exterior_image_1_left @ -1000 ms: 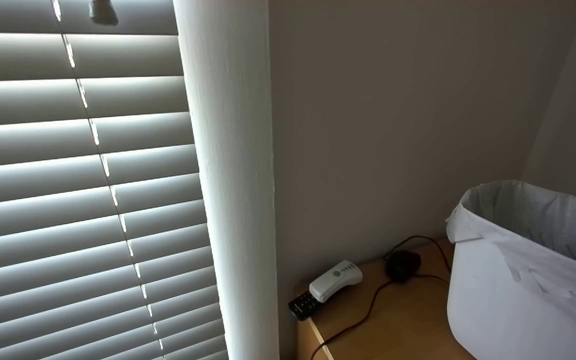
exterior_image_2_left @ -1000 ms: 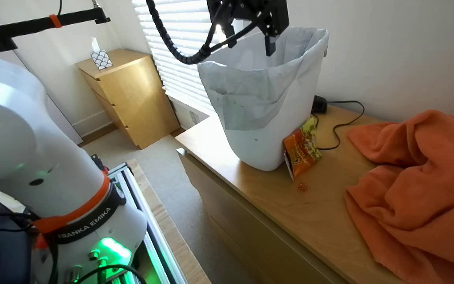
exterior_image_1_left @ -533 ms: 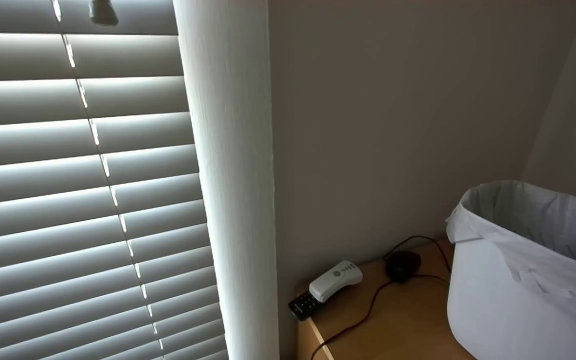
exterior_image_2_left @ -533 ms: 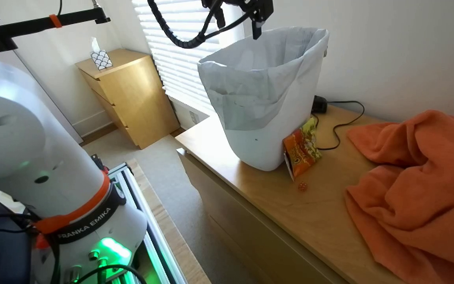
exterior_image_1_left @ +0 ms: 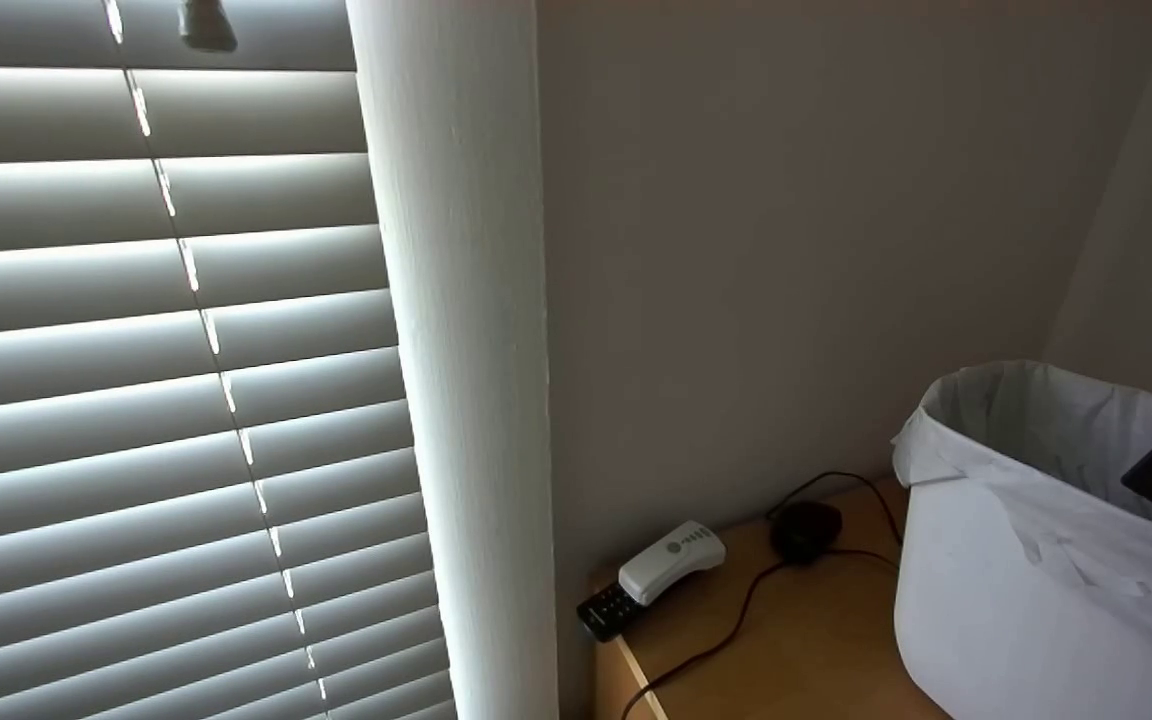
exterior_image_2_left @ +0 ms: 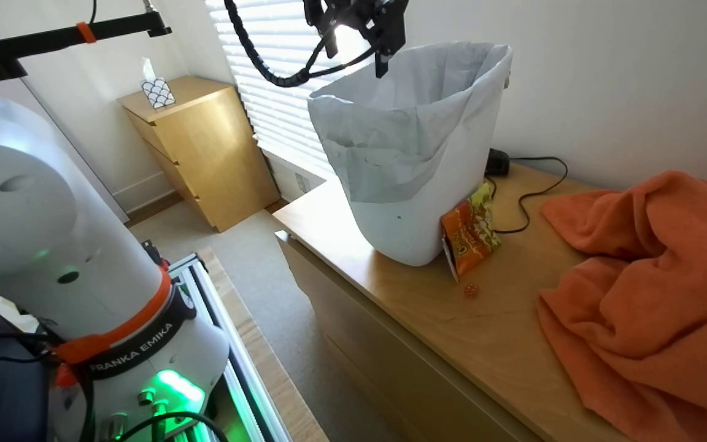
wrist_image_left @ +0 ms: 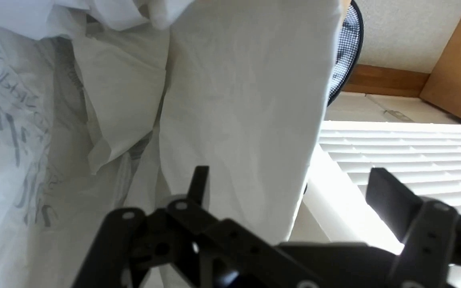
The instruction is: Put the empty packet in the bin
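Note:
The red and yellow packet (exterior_image_2_left: 471,232) leans against the base of the bin on the wooden top, outside the bin. It is out of view in the wrist view. The large white bin (exterior_image_2_left: 402,227) has its whitish liner folded over the rim; its side also shows in an exterior view (exterior_image_1_left: 996,590). The wrist view looks down into the liner (wrist_image_left: 246,100). My gripper (exterior_image_2_left: 356,59) is open and empty above the bin's rim, on its window side. In the wrist view my gripper (wrist_image_left: 290,184) has wide-apart fingers, one over the liner, one over the blinds.
An orange cloth (exterior_image_2_left: 648,294) lies right of the packet, and a small red ball-like thing (exterior_image_2_left: 471,290) sits in front of it. A black adapter (exterior_image_2_left: 498,163) with cable is behind the bin. A white remote (exterior_image_1_left: 671,560) lies near blinds (exterior_image_1_left: 166,400).
My gripper has moved left towards the window side of the bin, rising and then dipping slightly. One finger has come into an exterior view over the bin. The packet and bin have not moved.

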You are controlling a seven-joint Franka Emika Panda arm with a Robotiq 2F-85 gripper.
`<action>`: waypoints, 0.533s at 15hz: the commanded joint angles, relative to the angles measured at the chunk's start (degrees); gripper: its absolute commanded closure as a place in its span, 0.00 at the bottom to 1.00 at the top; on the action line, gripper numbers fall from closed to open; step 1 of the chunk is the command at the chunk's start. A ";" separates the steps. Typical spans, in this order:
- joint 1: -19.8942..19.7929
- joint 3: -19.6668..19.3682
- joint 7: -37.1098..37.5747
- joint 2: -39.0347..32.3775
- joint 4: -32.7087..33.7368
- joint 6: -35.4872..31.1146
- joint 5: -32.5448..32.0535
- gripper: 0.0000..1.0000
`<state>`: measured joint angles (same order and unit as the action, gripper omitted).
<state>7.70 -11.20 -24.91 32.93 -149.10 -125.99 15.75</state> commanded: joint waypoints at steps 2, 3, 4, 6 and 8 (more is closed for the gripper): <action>0.32 1.10 -0.27 -3.28 -1.19 -1.71 2.25 0.26; 0.32 1.18 -0.52 -3.97 -1.07 -1.54 2.52 0.28; 0.24 1.28 -0.48 -4.51 -1.04 -1.37 2.80 0.28; 0.09 1.27 -0.58 -5.64 -0.78 -0.90 3.37 0.43; -0.11 1.18 -0.65 -6.54 -0.67 -0.49 3.85 0.60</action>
<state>7.84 -10.16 -24.92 27.48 -149.31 -126.06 17.54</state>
